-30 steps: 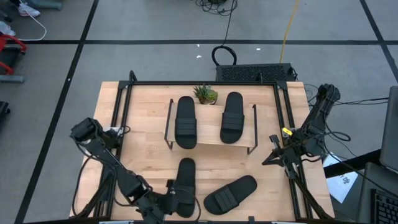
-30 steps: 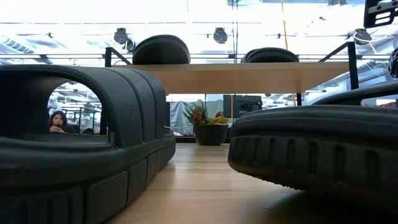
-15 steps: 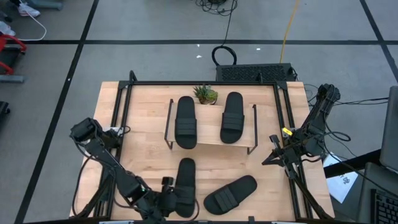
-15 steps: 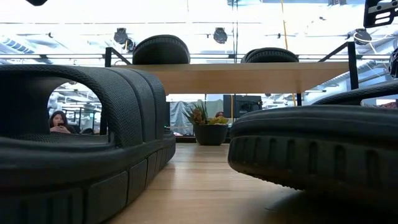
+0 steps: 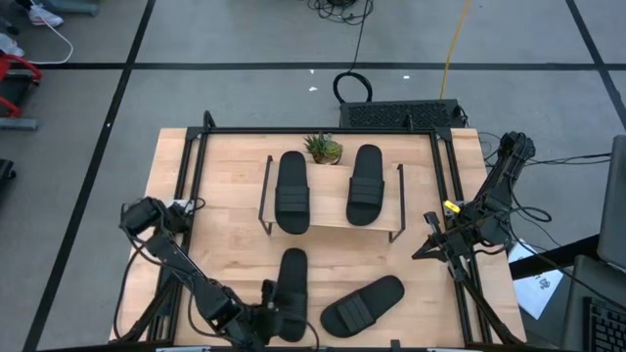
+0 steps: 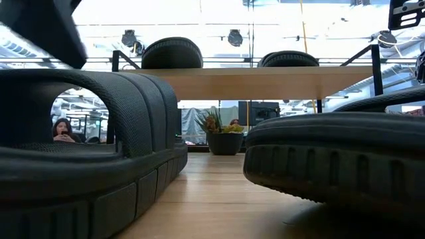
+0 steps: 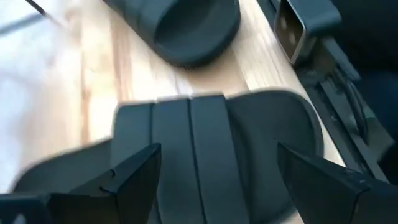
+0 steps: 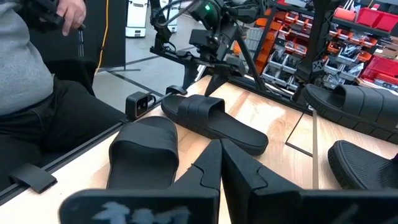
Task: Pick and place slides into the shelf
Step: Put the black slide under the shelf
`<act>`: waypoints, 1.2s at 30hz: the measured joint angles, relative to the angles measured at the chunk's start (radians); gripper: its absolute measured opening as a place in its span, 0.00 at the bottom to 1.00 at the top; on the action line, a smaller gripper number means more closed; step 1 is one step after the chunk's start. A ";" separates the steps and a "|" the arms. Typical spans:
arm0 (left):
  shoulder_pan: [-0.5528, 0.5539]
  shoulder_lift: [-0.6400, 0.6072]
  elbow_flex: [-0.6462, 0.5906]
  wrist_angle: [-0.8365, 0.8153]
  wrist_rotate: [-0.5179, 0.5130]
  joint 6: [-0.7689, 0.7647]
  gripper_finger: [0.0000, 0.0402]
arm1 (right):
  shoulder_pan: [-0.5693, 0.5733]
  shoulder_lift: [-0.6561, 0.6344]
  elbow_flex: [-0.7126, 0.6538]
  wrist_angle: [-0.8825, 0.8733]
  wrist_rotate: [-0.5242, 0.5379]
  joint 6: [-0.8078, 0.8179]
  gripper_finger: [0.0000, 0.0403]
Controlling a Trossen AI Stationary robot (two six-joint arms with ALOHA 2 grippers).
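Currently, step: picking a third slide for the shelf (image 5: 333, 219).
Left hand (image 7: 214, 171): spread wide, fingers either side of the near-left slide (image 5: 290, 291), just above its strap, at the surface's (image 5: 225, 205) front edge.
Angled slide (image 5: 362, 304): lies loose just right of that one.
Shelf load: two slides (image 5: 291, 191) already on the plank top, with a small plant (image 5: 324, 148) on the table behind.
Right hand (image 5: 427, 244): waits at the right edge, fingers pressed together.
Next move, likely: lower, pinch the strap, lift toward the shelf.
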 joint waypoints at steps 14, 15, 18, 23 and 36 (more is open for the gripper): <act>-0.008 0.234 0.334 -0.437 -0.180 0.058 0.77 | 0.000 0.000 -0.002 0.000 0.006 0.004 0.00; -0.008 0.252 0.357 -0.474 -0.204 0.057 0.77 | 0.000 0.000 -0.002 0.000 0.006 0.004 0.00; -0.005 0.288 0.409 -0.558 -0.238 0.045 0.77 | 0.000 0.000 -0.002 0.000 0.007 0.004 0.00; 0.006 0.303 0.435 -0.614 -0.250 -0.008 0.77 | 0.000 0.000 -0.002 0.000 0.006 0.022 0.00; 0.048 0.301 0.436 -0.685 -0.267 -0.012 0.63 | 0.000 0.000 -0.061 0.008 0.006 0.030 0.00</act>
